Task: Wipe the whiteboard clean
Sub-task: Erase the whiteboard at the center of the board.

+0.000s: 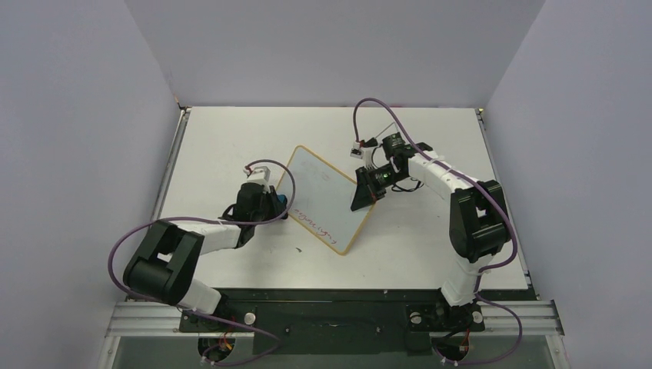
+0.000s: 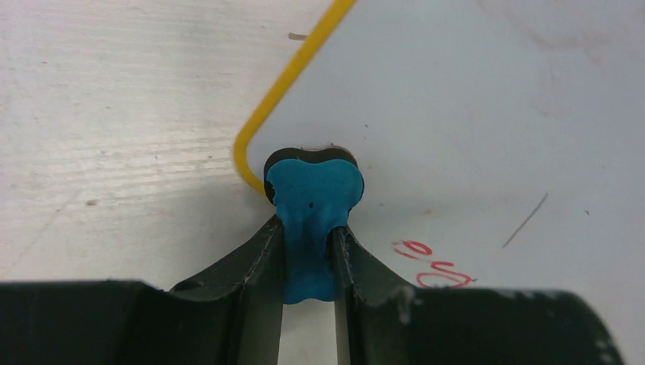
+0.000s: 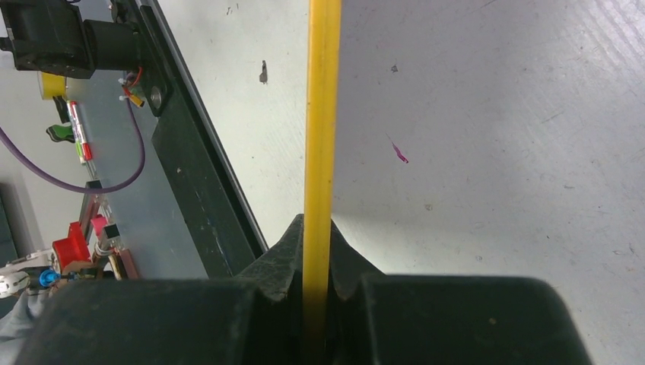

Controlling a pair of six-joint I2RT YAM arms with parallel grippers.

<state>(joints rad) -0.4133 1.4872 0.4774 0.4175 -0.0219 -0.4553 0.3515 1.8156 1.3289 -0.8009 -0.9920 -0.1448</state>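
Note:
The whiteboard (image 1: 327, 192) lies turned like a diamond in the middle of the table, with a thin yellowish frame (image 2: 293, 76) and red handwriting (image 1: 315, 223) along its near-left side. At its left corner my left gripper (image 1: 281, 201) is shut on a blue-and-black eraser (image 2: 313, 190), whose black face rests on the board (image 2: 456, 114) just inside the corner. Red letters (image 2: 433, 262) show to the right of the fingers. My right gripper (image 1: 367, 188) is shut on the board's right edge; in the right wrist view the yellow frame (image 3: 322, 114) runs straight between its jaws (image 3: 317, 228).
Grey walls close in the table (image 1: 430, 246) on three sides. A black rail (image 1: 330, 296) runs along the near edge by the arm bases. Purple cables (image 1: 384, 111) loop off both arms. Small tools (image 3: 76, 137) lie beyond the rail.

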